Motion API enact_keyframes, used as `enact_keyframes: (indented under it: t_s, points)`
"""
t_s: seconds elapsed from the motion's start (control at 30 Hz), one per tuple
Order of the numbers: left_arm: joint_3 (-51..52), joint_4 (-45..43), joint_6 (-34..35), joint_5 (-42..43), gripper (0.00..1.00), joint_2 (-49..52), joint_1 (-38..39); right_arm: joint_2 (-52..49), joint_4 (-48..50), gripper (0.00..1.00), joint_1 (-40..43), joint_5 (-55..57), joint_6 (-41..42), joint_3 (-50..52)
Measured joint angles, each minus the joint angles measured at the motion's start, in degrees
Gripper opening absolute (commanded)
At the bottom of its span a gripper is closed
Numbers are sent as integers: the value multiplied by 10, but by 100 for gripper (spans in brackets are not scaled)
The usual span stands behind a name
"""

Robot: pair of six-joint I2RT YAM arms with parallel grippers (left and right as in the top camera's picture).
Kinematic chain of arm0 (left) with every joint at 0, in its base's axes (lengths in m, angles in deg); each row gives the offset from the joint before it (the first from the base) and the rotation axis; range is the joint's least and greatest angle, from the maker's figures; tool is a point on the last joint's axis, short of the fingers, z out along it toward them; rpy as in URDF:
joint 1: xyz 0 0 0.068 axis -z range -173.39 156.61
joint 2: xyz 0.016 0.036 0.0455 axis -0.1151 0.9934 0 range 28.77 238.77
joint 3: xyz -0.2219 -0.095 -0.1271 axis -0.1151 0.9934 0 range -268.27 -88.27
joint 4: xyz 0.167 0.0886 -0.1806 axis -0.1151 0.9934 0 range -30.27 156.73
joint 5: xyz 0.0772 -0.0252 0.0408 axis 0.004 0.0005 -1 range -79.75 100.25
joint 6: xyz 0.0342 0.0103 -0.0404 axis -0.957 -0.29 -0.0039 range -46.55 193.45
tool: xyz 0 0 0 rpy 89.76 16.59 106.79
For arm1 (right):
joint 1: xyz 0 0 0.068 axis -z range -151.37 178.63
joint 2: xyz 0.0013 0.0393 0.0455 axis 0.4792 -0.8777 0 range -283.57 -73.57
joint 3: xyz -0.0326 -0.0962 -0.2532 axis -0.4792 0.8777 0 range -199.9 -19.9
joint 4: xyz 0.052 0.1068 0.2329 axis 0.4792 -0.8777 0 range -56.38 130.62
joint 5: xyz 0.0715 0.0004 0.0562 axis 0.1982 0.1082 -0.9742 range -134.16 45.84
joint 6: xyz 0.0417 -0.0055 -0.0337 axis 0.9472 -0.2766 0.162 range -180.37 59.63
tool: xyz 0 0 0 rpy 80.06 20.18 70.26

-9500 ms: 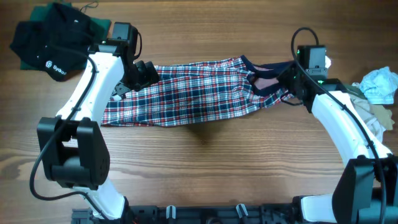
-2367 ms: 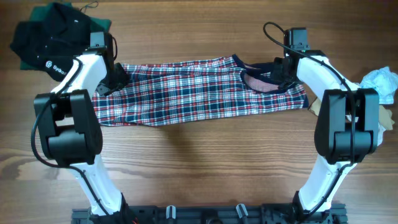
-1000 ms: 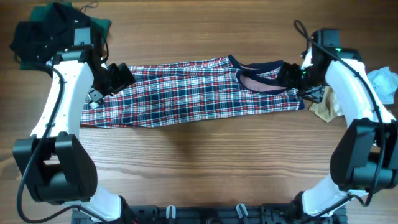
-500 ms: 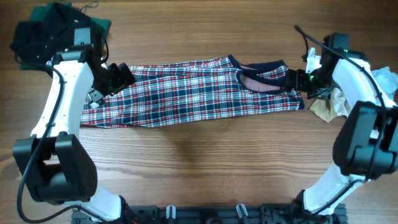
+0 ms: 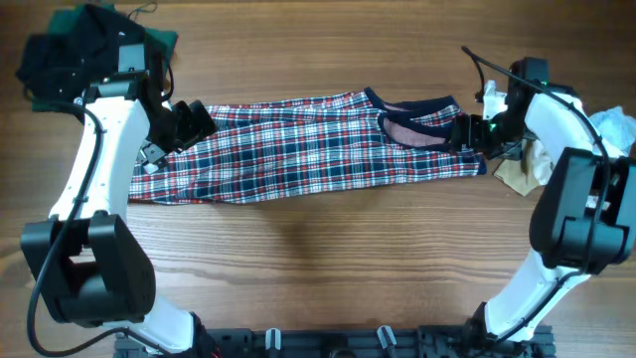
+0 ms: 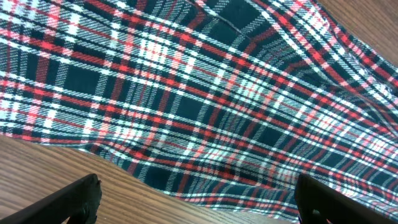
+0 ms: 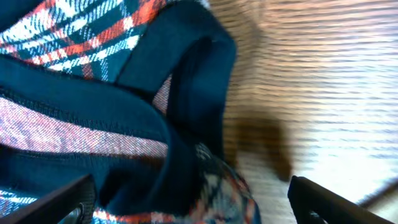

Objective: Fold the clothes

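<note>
**Item 1, plaid garment** [image 5: 298, 149]: long red, navy and white cloth, laid flat and lengthwise across the middle of the wooden table [image 5: 318, 268]. Its left end lies under the left arm's wrist and its right end under the right arm's wrist. The navy band [image 5: 417, 107] edges the right end, which gapes to show the pinkish inside [image 5: 422, 135]. In the right wrist view the band [image 7: 186, 93] folds over on itself, with the pink lining [image 7: 74, 130] below it and bare wood to the right.

**Item 2, left gripper** [image 5: 195, 123]: the arm rises from its base at the near left edge, runs up the left side of the table, then bends at the wrist toward the centre. The gripper sits over the garment's upper left corner. In the left wrist view the gripper [image 6: 199, 202] has its fingers spread wide at the two lower corners of the frame. Nothing lies between them, and plaid [image 6: 205, 106] fills the view beneath. Contact with the cloth cannot be told.

**Item 3, right gripper** [image 5: 465, 130]: the arm climbs from the near right edge and hooks inward at the top, with the gripper pointing left at the banded end. In the right wrist view the gripper [image 7: 193, 202] has its fingers wide apart, gripping nothing.

**Item 4, surroundings:** a black garment [image 5: 70, 70] on a green cloth [image 5: 164, 40] at the far left corner. A pale blue cloth [image 5: 616, 129] and a beige cloth [image 5: 519, 175] lie at the right, just beside the garment's end.
</note>
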Motion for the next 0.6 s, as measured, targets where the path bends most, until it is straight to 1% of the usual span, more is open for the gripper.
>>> enact_keyframes:
  t_s: [0.17,0.23,0.27,0.3,0.33,0.37,0.4,0.43,0.47,0.53,0.57,0.6]
  points:
    - [0,0,0,0,100,0,0,-7,4,99,-2,-25,-16,-1]
    - [0,0,0,0,100,0,0,-7,5,96,-2,-32,-19,-1]
    - [0,0,0,1,100,0,0,-7,5,93,-2,-38,-24,-1]
    - [0,0,0,2,100,0,0,-7,5,86,-3,-44,-27,-1]
    - [0,0,0,2,100,0,0,-8,6,73,-3,-54,-31,-1]
    - [0,0,0,2,100,0,0,-9,7,56,-3,-61,-33,-1]
    - [0,0,0,2,100,0,0,-10,7,43,-3,-66,-33,-2]
    - [0,0,0,2,100,0,0,-13,7,37,-3,-69,-36,-2]
    - [0,0,0,2,100,0,0,-18,7,27,-3,-74,-36,-2]
    - [0,0,0,2,100,0,0,-22,7,13,-3,-78,-33,-1]
    - [0,0,0,2,100,0,0,-23,7,7,-3,-79,-34,-1]
    - [0,0,0,2,100,0,0,-24,6,4,-3,-82,-29,-1]
